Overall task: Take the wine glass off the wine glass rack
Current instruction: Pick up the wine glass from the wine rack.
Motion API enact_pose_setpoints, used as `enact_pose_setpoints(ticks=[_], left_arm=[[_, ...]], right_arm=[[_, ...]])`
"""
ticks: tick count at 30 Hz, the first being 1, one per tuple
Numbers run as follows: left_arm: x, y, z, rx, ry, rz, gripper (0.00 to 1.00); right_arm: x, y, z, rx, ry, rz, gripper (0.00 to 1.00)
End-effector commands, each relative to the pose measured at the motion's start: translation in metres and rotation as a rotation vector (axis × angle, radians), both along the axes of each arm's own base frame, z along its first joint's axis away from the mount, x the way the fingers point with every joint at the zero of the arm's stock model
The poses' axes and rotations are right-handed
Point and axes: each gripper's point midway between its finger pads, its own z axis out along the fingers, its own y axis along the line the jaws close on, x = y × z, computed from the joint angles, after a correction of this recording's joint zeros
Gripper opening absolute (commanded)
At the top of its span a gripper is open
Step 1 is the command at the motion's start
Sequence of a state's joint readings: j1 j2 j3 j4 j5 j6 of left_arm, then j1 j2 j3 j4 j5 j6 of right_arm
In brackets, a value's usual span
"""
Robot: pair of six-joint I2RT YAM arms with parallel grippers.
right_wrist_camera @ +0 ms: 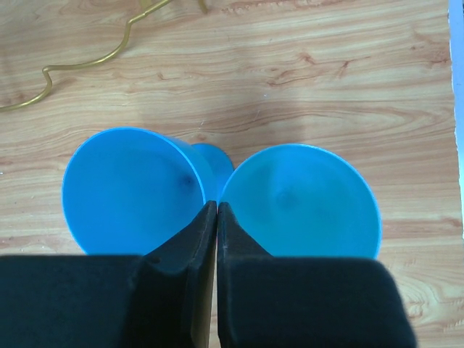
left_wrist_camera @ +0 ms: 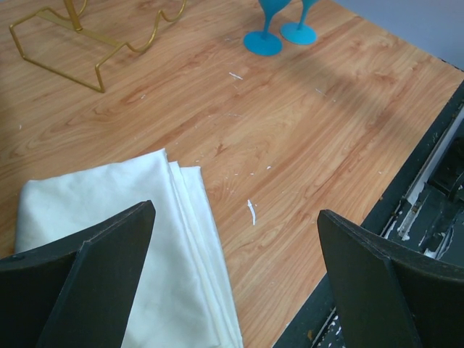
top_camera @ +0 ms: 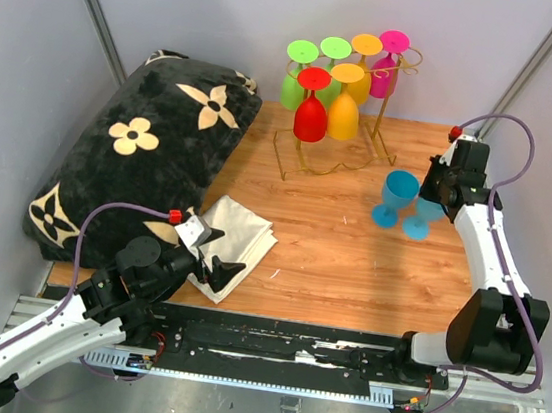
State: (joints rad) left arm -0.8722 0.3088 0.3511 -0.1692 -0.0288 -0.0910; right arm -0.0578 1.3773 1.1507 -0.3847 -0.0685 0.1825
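Note:
The gold wire wine glass rack stands at the back of the table. Several wine glasses hang upside down from it, among them a red one, an orange one and a pink one. Two blue wine glasses stand upright on the wood to the rack's right. My right gripper hovers just above them. Its fingers are shut with nothing between them, and its tip sits between the left bowl and the right bowl. My left gripper is open near the table's front.
A folded white cloth lies under the left gripper, also seen from above. A black flowered pillow fills the left side. The rack's base wire shows far ahead of the left gripper. The table's black front rail runs along the near edge.

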Motion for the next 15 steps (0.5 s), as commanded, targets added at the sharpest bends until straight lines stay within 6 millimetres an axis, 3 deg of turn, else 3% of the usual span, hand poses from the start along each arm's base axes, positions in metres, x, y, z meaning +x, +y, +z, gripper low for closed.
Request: enact_pose_setpoints(ticks=[1, 9, 15], left_arm=[[0.0, -0.002, -0.001, 0.0, 0.002, -0.008, 1.0], [0.0, -0.001, 0.0, -0.001, 0.001, -0.002, 1.0], [0.0, -0.001, -0.001, 0.0, 0.0, -0.002, 1.0]], right_arm=[[0.01, -0.008, 0.012, 0.0, -0.032, -0.019, 0.03], [0.005, -0.013, 0.023, -0.013, -0.036, -0.049, 0.2], [-0.004, -0.011, 0.066, -0.01, -0.132, -0.05, 0.24]])
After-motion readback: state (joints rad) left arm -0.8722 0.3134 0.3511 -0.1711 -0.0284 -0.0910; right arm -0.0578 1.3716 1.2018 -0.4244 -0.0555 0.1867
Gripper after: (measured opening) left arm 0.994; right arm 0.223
